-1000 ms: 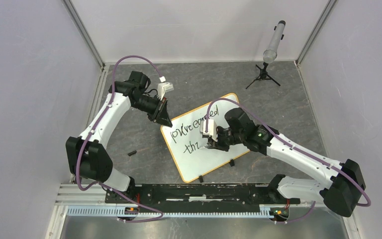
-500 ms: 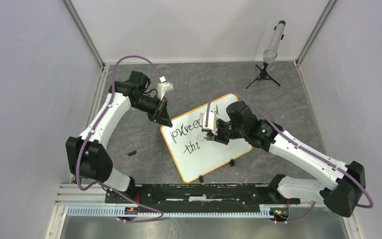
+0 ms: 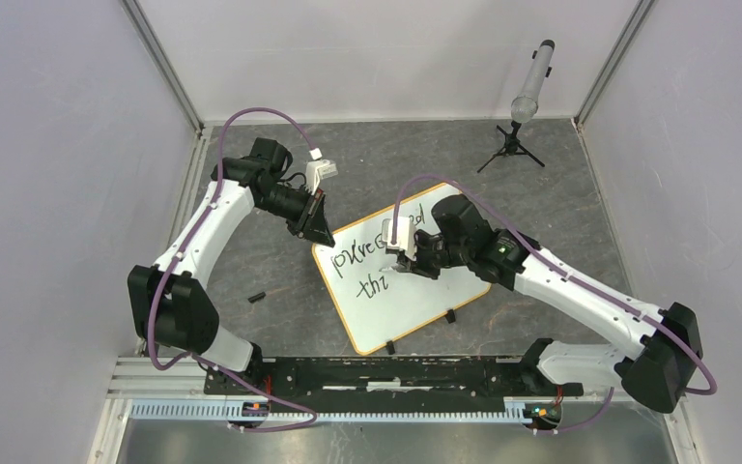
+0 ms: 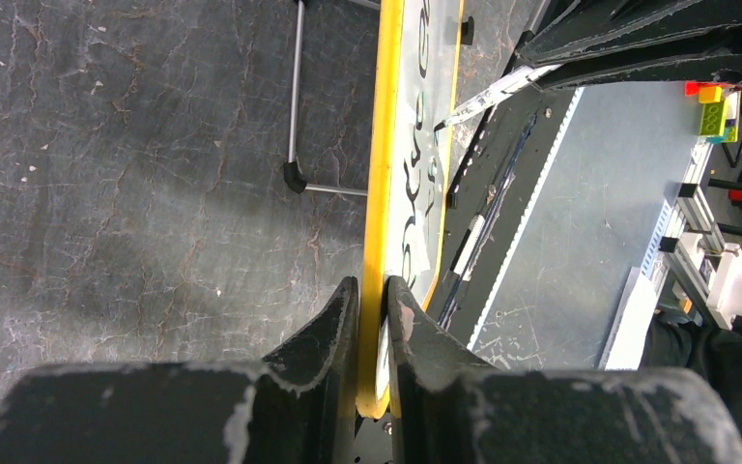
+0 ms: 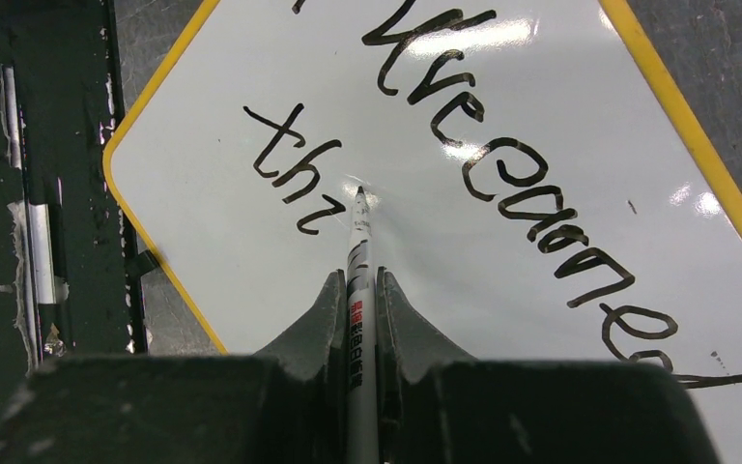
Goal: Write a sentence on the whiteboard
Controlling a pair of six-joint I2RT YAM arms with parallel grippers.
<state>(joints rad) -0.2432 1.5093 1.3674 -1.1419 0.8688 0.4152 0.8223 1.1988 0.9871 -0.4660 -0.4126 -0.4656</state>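
Note:
The whiteboard [image 3: 411, 307] lies slanted on the grey floor, white with a yellow-orange frame [image 4: 379, 174]. The sentence [image 5: 517, 179] runs in black marker as one long line. A short second line, "thi" [image 5: 290, 164], sits below it. My left gripper [image 3: 321, 236] is shut on the board's far-left corner, one finger on each side of the frame [image 4: 372, 285]. My right gripper [image 5: 358, 275] is over the board's middle [image 3: 408, 263], shut on a white marker [image 5: 358, 300]. The marker's black tip is just right of the "thi" stroke. I cannot tell whether it touches.
A grey cylinder on a small black tripod [image 3: 512, 145] stands at the far right. A small black piece [image 3: 256, 297] lies on the floor left of the board. Two black clip feet [image 3: 451, 315] sit on the board's near edge. A black rail [image 3: 386, 372] crosses the near edge.
My right gripper has moved the marker a little up and left across the board. The writing looks the same. The left arm has not moved.

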